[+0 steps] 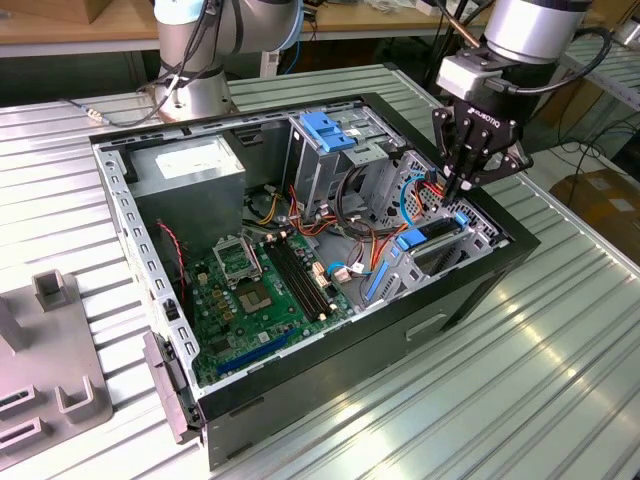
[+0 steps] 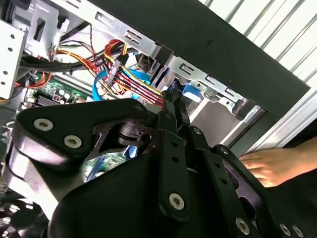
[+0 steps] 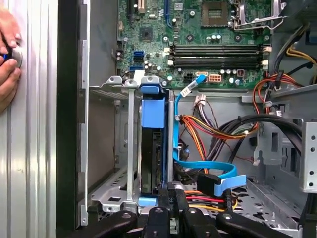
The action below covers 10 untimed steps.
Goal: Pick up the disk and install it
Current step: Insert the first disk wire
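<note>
- The disk (image 3: pixel 151 148) is already sitting on its edge in the metal drive bay (image 3: pixel 114 148), at about 3 o'clock of the open computer case (image 1: pixel 470 290) in the exterior view, so the task is looking almost done.
- The gripper (image 3: pixel 171 194), fingers slightly apart, is touching the disk's near end.
- The disk's rails are looking smooth blue plastic, and the bay thin perforated grey steel.
- A person's hand (image 3: pixel 7 59) is resting on the ribbed table (image 3: pixel 34 148).
</note>
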Motion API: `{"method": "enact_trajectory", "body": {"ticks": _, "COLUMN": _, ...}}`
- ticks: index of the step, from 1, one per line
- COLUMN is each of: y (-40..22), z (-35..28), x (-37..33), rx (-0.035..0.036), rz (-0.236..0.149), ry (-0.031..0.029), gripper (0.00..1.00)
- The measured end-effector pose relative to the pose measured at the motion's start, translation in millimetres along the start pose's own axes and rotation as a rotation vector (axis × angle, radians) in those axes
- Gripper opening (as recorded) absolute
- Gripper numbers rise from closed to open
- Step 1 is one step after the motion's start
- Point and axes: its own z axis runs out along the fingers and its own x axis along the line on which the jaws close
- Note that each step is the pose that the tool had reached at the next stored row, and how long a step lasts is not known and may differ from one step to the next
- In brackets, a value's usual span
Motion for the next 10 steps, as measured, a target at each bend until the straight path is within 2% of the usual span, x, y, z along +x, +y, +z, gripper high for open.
{"method": "enact_trajectory", "body": {"ticks": 4, "y": 2.6, "z": 1.1, "x": 4.8, "rx": -0.0002, "rz": 0.001, "ry": -0.0002, "gripper": 0.16}}
{"method": "enact_trajectory", "body": {"ticks": 6, "y": 6.8, "z": 1.4, "x": 5.9, "rx": -0.0003, "rz": 0.001, "ry": -0.0003, "gripper": 0.16}}
{"method": "enact_trajectory", "body": {"ticks": 10, "y": 8.7, "z": 3.0, "x": 6.5, "rx": -0.0002, "rz": 0.001, "ry": -0.0003, "gripper": 0.16}}
